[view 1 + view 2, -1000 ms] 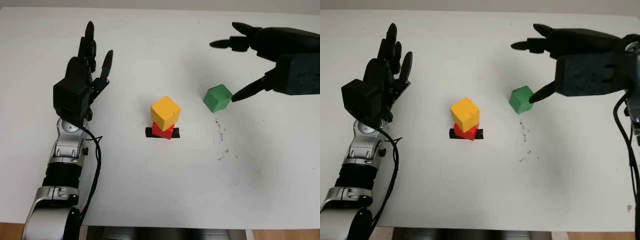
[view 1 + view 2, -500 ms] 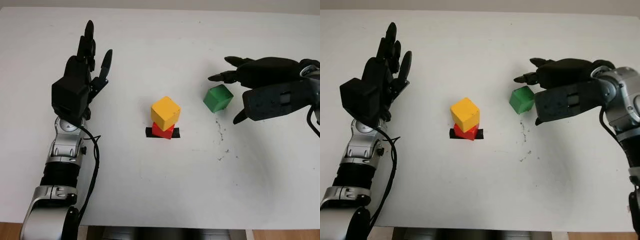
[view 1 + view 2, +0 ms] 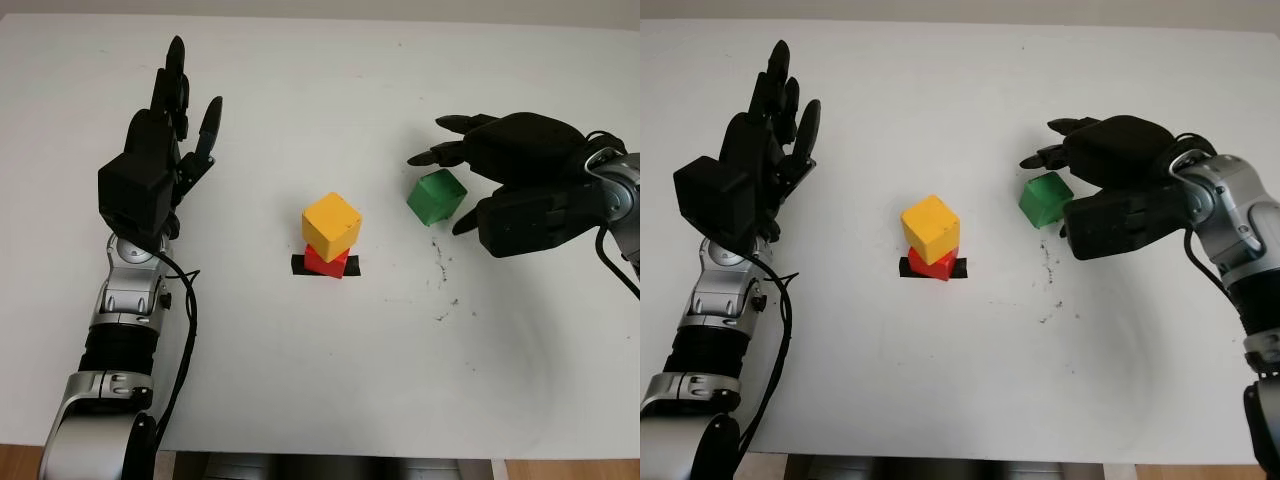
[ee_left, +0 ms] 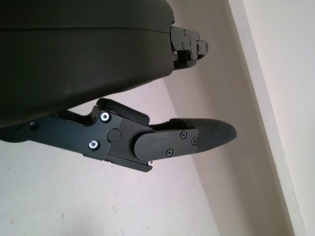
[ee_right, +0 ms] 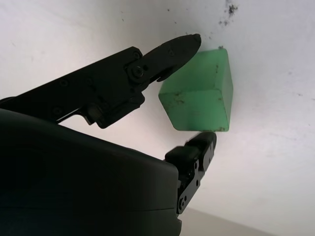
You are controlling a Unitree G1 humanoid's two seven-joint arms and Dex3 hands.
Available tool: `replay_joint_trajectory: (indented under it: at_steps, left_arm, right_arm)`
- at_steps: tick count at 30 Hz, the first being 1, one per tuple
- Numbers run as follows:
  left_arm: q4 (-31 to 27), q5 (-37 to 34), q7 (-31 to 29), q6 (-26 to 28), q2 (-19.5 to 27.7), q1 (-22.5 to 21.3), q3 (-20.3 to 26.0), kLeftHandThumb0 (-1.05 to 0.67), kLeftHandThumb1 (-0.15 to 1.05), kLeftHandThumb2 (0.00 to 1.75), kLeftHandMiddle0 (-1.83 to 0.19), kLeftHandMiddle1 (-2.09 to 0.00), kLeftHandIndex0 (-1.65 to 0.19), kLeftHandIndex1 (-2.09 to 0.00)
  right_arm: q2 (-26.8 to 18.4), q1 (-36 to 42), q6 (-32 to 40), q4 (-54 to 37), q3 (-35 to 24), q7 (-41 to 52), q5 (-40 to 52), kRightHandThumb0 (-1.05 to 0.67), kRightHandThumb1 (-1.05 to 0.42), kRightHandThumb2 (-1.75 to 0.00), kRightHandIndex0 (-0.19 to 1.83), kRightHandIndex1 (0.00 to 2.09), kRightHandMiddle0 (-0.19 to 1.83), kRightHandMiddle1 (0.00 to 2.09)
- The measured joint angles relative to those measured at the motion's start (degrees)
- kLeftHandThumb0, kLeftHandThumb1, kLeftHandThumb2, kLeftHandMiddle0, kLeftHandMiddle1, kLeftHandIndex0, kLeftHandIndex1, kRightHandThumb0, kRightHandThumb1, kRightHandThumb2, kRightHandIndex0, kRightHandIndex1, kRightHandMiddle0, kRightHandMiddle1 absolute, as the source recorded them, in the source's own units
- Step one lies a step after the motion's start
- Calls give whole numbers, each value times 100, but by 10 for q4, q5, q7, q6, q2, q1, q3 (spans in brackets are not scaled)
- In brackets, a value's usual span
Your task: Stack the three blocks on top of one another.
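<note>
A yellow block [image 3: 331,221] sits on a red block [image 3: 325,262], which stands on a black tape mark [image 3: 298,264] at the table's middle. To their right a green block [image 3: 1045,198] rests on the table, turned a little askew. My right hand [image 3: 435,195] is down around it, open, with one finger [image 5: 167,51] at the block's far edge and another [image 5: 203,147] at its near edge. The green block [image 5: 199,93] stays flat on the surface between them. My left hand [image 3: 190,85] is held up at the left side of the table, open.
The white table [image 3: 300,380] carries a trail of dark specks [image 3: 441,275] just in front of the green block. Its front edge runs along the bottom of the head views, and its far edge [image 4: 266,113] shows in the left wrist view.
My right hand came down from above and behind the green block and reached in sideways around it. The block and the yellow-on-red stack have not moved. The left hand stays put.
</note>
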Motion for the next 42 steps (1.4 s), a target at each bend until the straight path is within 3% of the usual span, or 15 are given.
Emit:
replay_joint_trajectory:
  at_steps: [4, 7, 23, 32, 42]
  left_arm:
    - [-1, 0, 0, 0, 0, 0, 0, -70, 105, 48, 5, -5, 3, -5]
    - [-1, 0, 0, 1, 0, 0, 0, -68, 105, 48, 5, -5, 3, -5]
    - [-9, -4, -9, 19, 0, 2, 0, -64, 105, 44, 5, -5, 4, -5]
    - [-14, -2, -9, 20, 0, 3, 0, -63, 105, 45, 5, -6, 5, -5]
    - [-13, 0, -9, 18, 1, 3, 0, -61, 105, 47, 5, -5, 5, -5]
  right_arm:
    - [0, 3, -19, 13, 0, -37, -6, -33, -88, -6, 42, 8, 65, 80]
    - [0, 3, -32, 20, 0, -60, -13, -32, -89, -5, 46, 7, 65, 93]
    - [0, 1, -32, 30, -5, -58, -16, -31, -88, -5, 45, 5, 61, 98]
    - [40, 1, 69, 24, -57, 10, 100, -37, -90, -5, 44, 6, 54, 115]
    - [66, 11, 149, -45, -103, 72, 205, -39, -93, -6, 41, 4, 42, 130]
